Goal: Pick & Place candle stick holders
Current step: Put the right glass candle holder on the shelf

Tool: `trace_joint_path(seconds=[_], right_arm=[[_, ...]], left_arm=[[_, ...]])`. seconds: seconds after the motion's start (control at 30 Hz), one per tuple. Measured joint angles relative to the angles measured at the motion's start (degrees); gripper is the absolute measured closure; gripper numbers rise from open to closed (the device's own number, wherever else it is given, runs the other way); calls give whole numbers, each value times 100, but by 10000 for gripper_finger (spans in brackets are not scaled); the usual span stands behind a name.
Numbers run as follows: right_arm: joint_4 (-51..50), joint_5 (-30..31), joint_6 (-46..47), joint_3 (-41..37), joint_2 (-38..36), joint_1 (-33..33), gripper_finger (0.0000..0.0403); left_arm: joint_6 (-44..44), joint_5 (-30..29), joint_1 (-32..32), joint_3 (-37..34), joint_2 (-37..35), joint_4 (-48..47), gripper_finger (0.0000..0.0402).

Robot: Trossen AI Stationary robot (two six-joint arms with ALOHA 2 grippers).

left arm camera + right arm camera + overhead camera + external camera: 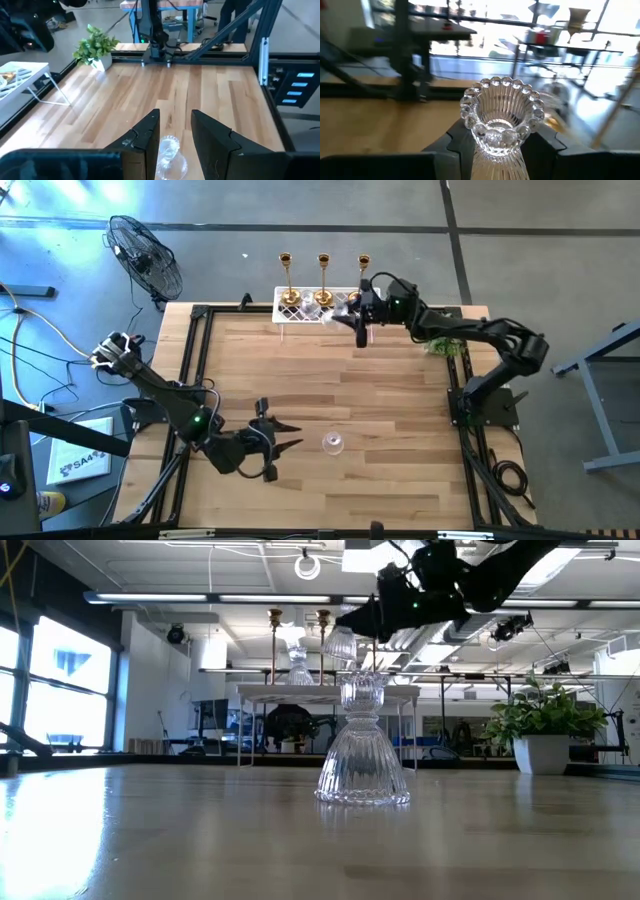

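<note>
A: Where are the candle holders lying, reckoned from the white rack [300, 312]?

B: Three gold holders [323, 276] are standing upright on the rack. One glass holder [333, 443] is sitting upright on the table [400, 400], well apart from the rack toward the near edge. Another glass holder [501, 120] is hanging over the middle of the rack's front edge, clamped in the right gripper [362, 318].

A: So the right jaws are grasping?

B: Yes, they are pinching its stem, cup pointing up, long axis vertical. To my eye it is being carried.

A: And the left gripper [283, 437]?

B: Its jaws are standing apart and gripping nothing. The table glass is lying ahead of them, well below the fingertips [150, 131]. The left arm is far nearer to it; a long reach down and forward would probably bracket the stem.
</note>
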Motion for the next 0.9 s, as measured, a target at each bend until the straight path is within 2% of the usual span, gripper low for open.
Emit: trace_joint_path(seconds=[0.13, 0.3, 0.57, 0.9], right_arm=[[38, 631, -446, 21, 119, -2, 283], [17, 1196, -701, 199, 339, 4, 283], [-219, 1783, -838, 365, 618, 2, 283], [-391, 1821, -905, 367, 610, 2, 283]], left_arm=[[-239, -62, 16, 0, 0, -401, 293], [-316, -750, 11, -2, 0, -577, 293], [-272, -837, 13, -2, -140, -740, 293], [-273, -789, 13, -2, -149, -755, 293]])
